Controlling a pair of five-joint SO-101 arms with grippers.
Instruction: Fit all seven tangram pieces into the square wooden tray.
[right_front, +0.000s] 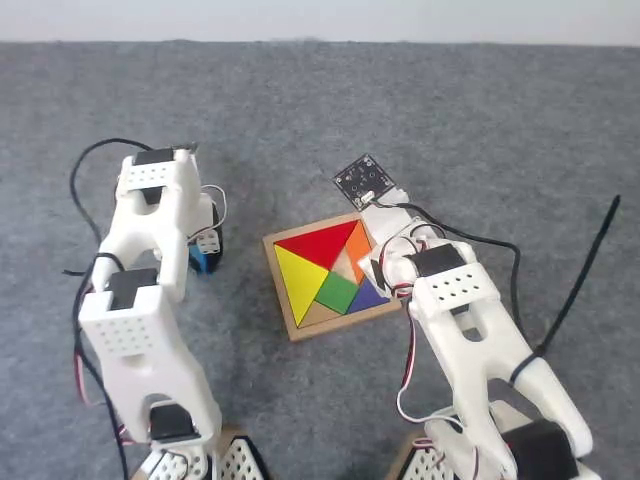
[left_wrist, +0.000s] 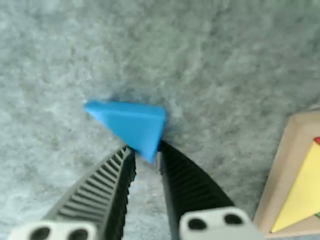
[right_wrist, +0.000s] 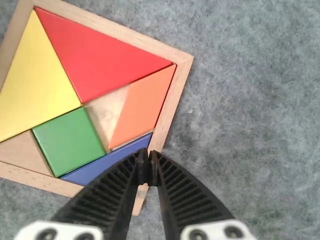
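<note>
The square wooden tray (right_front: 279, 287) lies at mid-table. It holds a red triangle (right_front: 320, 243), a yellow triangle (right_front: 295, 275), an orange parallelogram (right_front: 358, 245), a green square (right_front: 337, 292) and a purple triangle (right_front: 366, 296). Bare wood shows in two triangular gaps, one in the middle (right_wrist: 107, 112) and one at a corner (right_wrist: 17, 150). A blue triangle (left_wrist: 129, 124) is on the carpet left of the tray. My left gripper (left_wrist: 145, 152) pinches its corner. My right gripper (right_wrist: 146, 159) is shut and empty over the tray's rim (right_wrist: 177, 97), beside the purple triangle (right_wrist: 105, 165).
Grey carpet covers the whole table. The left arm (right_front: 150, 270) stands left of the tray and the right arm (right_front: 470, 320) crosses its near right corner. Black cables (right_front: 575, 290) trail beside both arms. The tray's edge (left_wrist: 292, 165) is close to the blue triangle.
</note>
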